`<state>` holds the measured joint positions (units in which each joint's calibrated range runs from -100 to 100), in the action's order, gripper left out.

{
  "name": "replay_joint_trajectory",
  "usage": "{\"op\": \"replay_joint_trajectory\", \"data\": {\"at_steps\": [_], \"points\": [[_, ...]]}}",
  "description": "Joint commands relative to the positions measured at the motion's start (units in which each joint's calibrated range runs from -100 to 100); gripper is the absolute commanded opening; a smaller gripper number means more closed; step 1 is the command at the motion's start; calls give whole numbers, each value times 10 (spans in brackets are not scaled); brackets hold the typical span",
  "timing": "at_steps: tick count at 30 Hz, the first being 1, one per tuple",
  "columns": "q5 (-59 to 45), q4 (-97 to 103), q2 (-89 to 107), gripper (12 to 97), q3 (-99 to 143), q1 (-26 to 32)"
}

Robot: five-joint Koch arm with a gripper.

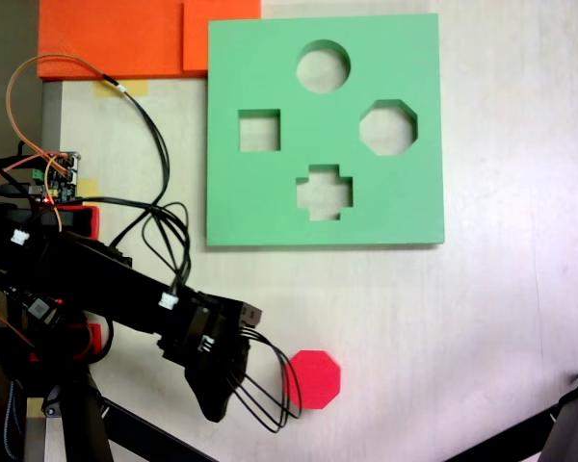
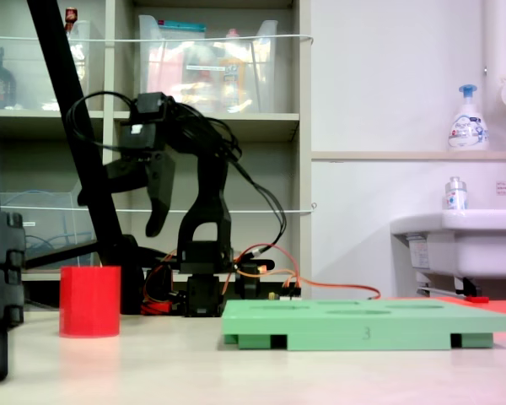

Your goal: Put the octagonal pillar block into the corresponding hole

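Fixed view: claw [image 2: 154, 221] hangs beside the red octagonal pillar block [image 2: 90, 301], empty.
Its jaws are parted; an off-centre descent could topple the block, far from the green board's octagonal hole [image 1: 388, 127].

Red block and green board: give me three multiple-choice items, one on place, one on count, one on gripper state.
1. Where is the red octagonal block?
A. in the octagonal hole
B. on the bare table, off the green board
C. on top of the board

2. How many cutouts does the green board have?
A. three
B. four
C. five

3. What is the gripper doing?
A. hanging above the table, holding nothing
C. pressing on the board
B. clamped on the block

Key: 1 B, the block stands apart from the board and the octagonal hole is empty; 2 B, round, square, octagonal and cross; 3 A, a fixed view shows it raised beside the block.
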<state>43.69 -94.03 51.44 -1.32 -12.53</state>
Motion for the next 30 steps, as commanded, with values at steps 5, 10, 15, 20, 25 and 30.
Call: {"op": "replay_joint_trajectory", "data": {"at_steps": [5, 10, 15, 20, 25, 30], "points": [[-20, -45, -167, 826, -144, 4], [-20, -44, -295, 826, -209, 11], [-20, -44, -372, 825, -232, 15], [-20, -44, -426, 826, -249, 16], [-21, -42, -463, 825, -263, 17], [-25, -39, -495, 825, -264, 18]]}}
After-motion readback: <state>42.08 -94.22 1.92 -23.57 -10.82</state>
